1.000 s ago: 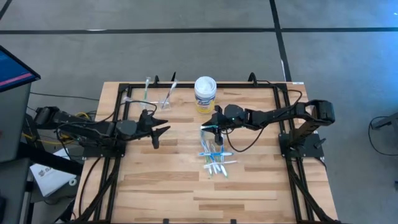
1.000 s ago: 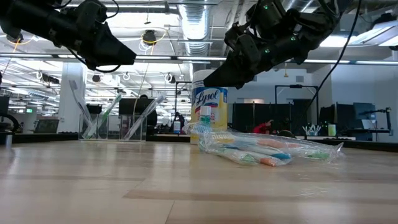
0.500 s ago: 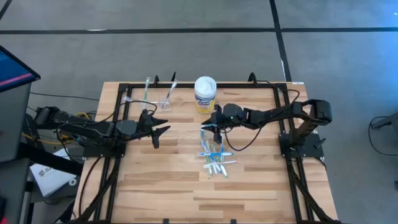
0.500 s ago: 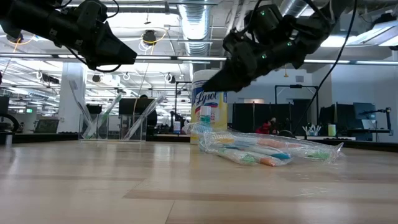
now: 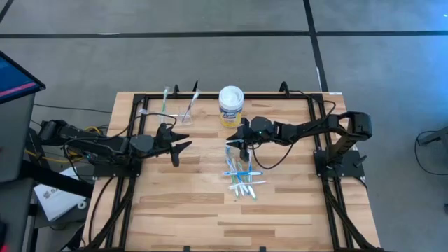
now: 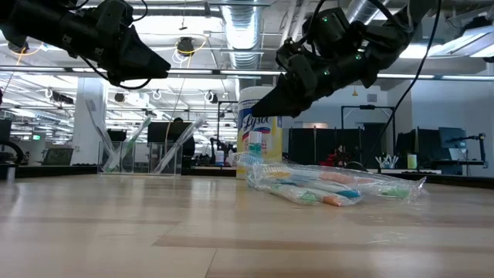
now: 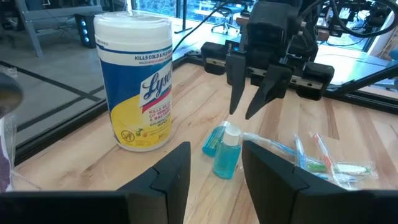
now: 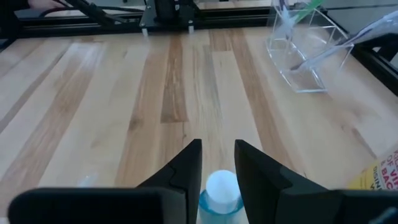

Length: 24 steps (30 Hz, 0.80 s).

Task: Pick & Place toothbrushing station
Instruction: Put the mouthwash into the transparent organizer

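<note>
A small blue bottle with a white cap (image 7: 226,155) stands upright on the wooden table beside a clear bag of white, blue and green toothbrushes (image 5: 241,178), which lies flat. My right gripper (image 7: 242,114) hangs open just above the bottle's cap (image 8: 221,190), fingers pointing down on either side and clear of it. A clear plastic holder (image 8: 305,53) stands at the far left. Three toothbrushes (image 5: 166,98) lean out over its rim. My left gripper (image 5: 182,154) waits open at mid-left, raised off the table and facing the bottle.
A tall white-lidded, yellow-labelled wipes tub (image 5: 231,105) stands at the far edge, close behind the bottle and my right gripper. A black frame rail (image 5: 210,95) runs round the tabletop. Bare wood (image 5: 210,217) lies along the near half.
</note>
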Available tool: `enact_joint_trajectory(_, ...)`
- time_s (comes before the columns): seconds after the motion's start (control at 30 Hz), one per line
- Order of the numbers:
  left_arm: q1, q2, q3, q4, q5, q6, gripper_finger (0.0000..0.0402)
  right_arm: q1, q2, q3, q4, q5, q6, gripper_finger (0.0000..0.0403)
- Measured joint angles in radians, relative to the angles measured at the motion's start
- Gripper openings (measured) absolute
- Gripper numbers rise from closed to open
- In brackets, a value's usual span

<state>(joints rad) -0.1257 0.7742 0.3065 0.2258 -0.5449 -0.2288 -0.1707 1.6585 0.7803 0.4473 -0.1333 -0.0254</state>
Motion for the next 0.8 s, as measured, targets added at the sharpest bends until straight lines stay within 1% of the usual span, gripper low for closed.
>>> enact_joint_trajectory(0.7,0.000,0.000,0.000,0.000,0.000,-0.013,0.0140,0.014,0.000,0.000,-0.021,-0.001,0.000,0.0087)
enact_joint_trajectory(0.8,0.000,0.000,0.000,0.000,0.000,-0.013,0.0140,0.014,0.026,0.001,0.004,-0.007,-0.008,0.0087)
